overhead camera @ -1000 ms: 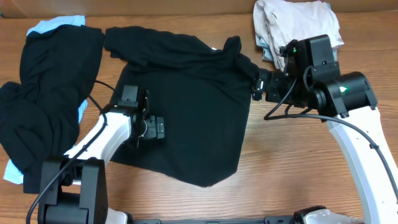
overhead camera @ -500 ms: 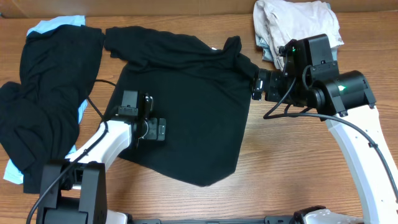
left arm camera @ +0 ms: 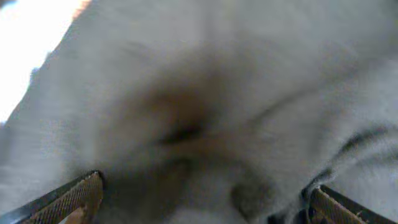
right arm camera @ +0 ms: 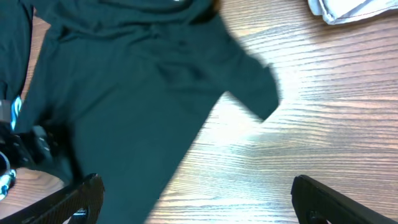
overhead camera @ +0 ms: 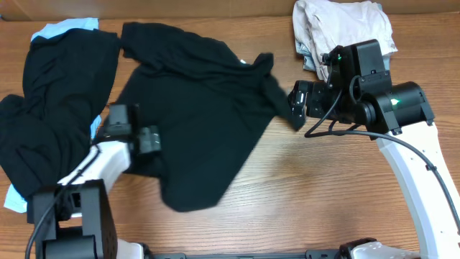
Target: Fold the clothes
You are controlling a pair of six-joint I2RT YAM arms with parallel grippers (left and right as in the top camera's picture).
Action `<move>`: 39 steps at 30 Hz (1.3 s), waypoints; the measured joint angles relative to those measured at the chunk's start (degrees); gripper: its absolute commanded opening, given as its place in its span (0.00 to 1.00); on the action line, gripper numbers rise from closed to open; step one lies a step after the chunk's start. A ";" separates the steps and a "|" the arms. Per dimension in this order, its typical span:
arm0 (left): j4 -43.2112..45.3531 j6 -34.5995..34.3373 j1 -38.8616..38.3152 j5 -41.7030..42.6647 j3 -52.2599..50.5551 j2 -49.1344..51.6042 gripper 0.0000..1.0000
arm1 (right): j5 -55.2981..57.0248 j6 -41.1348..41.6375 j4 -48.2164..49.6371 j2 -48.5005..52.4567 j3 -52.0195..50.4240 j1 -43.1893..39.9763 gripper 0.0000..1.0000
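A black short-sleeved fabric shirt (overhead camera: 201,122) lies spread and rumpled across the middle of the brown wooden table (overhead camera: 330,194), running from the upper left of centre down to a loose hem in the lower middle, with a small white label (overhead camera: 247,60) at its neck. The left gripper (overhead camera: 147,140) sits at the shirt's left edge in the overhead view. In the left wrist view its fingers (left arm camera: 78,196) stand at the two lower corners, spread wide, with blurred cloth filling the frame between them, so the pictures do not show whether any cloth is caught. The right gripper (overhead camera: 295,104) is right of centre, just beside the tip of the shirt's right sleeve. In the right wrist view its fingers (right arm camera: 81,199) are also far apart with bare wood and part of the shirt's body between them and the sleeve (right arm camera: 261,93) above them in the frame. A heap of black garments (overhead camera: 50,122) fills the left side, lying over a light blue garment (overhead camera: 65,27). A crumpled beige garment pile (overhead camera: 345,25) sits at the upper right.
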 measured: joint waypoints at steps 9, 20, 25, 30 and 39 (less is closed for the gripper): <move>3.78 4.85 3.69 7.28 3.17 0.48 1.00 | 0.04 -0.24 2.78 5.97 0.00 0.00 1.00; -33.05 3.17 1.11 14.64 32.06 -2.97 1.00 | 0.00 -6.95 9.60 10.36 -0.28 0.02 1.00; -39.95 2.40 1.11 24.20 39.04 -7.10 1.00 | -0.20 -10.43 18.78 14.53 -0.26 1.05 1.00; -41.33 2.40 1.11 28.02 38.25 -7.45 1.00 | -1.01 -12.35 27.04 23.54 -0.26 4.09 0.99; -41.35 2.40 1.11 28.87 32.35 -6.86 1.00 | 6.62 -11.28 29.97 34.71 -0.33 8.17 0.73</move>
